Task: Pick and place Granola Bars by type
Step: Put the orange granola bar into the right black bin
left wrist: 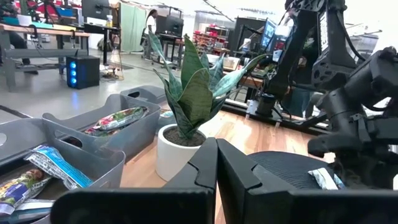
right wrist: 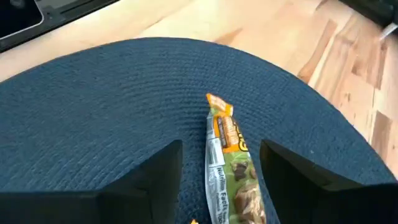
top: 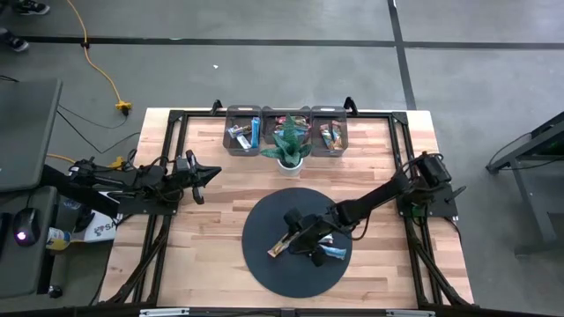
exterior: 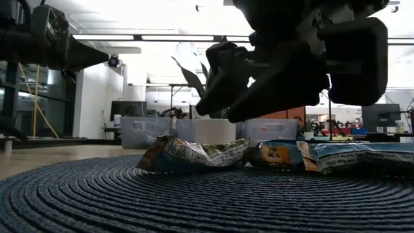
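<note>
Two dark arms are in front of you. Your right gripper [top: 291, 239] hangs low over the round, dark-blue woven mat [top: 264, 264], its ribbed coils plain in the low view. Its jaws stand wide, one finger on each side of a flat, crinkly orange-and-green bar [right wrist: 229, 168] lying on the mat; the fingers are not pressing it. A second bar with a shiny blue wrapper [top: 334, 253] lies on the mat just right of that gripper, and the low view shows a third wrapper between them.

Your left gripper [top: 211, 173] waits off the mat at the left, over bare wooden planks, with its pointed fingers pressed together and nothing held.

At the far edge stand three grey plastic bins [top: 244, 142] with smooth walls and rounded corners, each holding glossy wrapped bars [top: 242, 135]. A spiky green plant in a white cylindrical pot [top: 289, 145] stands just in front of the middle bin.
</note>
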Motion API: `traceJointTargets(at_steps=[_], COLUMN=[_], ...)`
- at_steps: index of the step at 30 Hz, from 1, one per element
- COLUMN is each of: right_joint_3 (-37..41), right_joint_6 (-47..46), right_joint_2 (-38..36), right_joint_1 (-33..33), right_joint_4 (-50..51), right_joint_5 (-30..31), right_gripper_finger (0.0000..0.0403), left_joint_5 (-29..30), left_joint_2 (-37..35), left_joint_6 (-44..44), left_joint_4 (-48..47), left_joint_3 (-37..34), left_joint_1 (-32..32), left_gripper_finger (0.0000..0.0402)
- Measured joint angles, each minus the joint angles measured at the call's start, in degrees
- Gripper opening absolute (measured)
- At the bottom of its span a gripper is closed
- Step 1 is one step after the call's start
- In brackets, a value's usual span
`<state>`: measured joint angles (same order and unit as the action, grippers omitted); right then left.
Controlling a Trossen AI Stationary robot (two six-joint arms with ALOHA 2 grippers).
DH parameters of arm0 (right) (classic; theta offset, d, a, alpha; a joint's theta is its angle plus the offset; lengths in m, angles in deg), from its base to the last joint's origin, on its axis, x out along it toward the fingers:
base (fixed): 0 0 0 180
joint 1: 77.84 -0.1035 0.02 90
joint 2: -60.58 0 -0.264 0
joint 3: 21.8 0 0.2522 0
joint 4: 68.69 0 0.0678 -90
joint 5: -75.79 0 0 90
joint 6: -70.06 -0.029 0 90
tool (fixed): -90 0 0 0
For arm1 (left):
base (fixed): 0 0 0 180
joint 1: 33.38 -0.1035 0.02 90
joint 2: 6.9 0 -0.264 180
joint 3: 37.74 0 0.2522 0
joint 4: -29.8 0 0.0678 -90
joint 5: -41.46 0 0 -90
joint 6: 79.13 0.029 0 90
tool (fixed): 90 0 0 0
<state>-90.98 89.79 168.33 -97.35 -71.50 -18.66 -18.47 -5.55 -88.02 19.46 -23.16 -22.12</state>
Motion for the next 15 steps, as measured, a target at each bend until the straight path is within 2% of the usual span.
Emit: traceJointTargets(at_steps=[9, 15], right_joint_3=[-0.02, -0.07], right_joint_6=[-1.82, -4.63], right_joint_2=[0.69, 1.14], right_joint_1=[1.64, 3.91], right_joint_4=[-0.11, -1.59], right_joint_5=[-0.41, -4.19], right_gripper_finger=[0.02, 0.0228], left_joint_5=[0.0, 0.0], left_joint_2=[0.02, 0.01], left_joint_6=[0.0, 0.0], left_joint_4=[0.0, 0.0], left_joint_3=[0.0, 0.0], left_joint_1=[0.01, 0.01], left_gripper_finger=[0.0001, 0.0001])
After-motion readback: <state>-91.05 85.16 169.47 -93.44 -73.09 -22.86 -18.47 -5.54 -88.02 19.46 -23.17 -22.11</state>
